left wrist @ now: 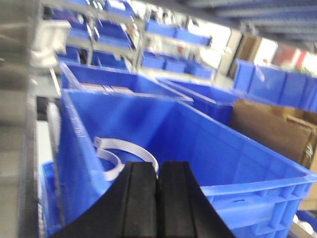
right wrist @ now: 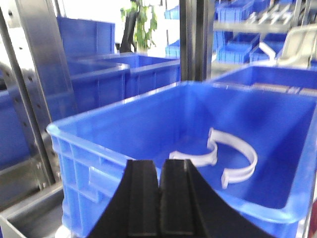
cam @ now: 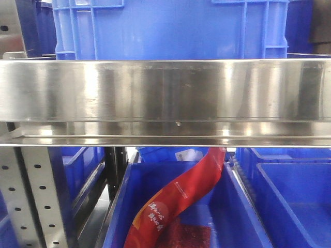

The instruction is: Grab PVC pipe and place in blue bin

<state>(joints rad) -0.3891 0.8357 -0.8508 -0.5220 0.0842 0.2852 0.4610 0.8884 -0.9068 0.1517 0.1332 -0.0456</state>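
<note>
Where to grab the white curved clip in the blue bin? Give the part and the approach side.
Grip the thin arc of the larger white clip mid-span, coming down from above. It appears to lie on the floor of the blue bin, whose walls block any side approach. The band is narrow, so the jaws should straddle it. The right gripper looks shut and would have to open first.
</note>
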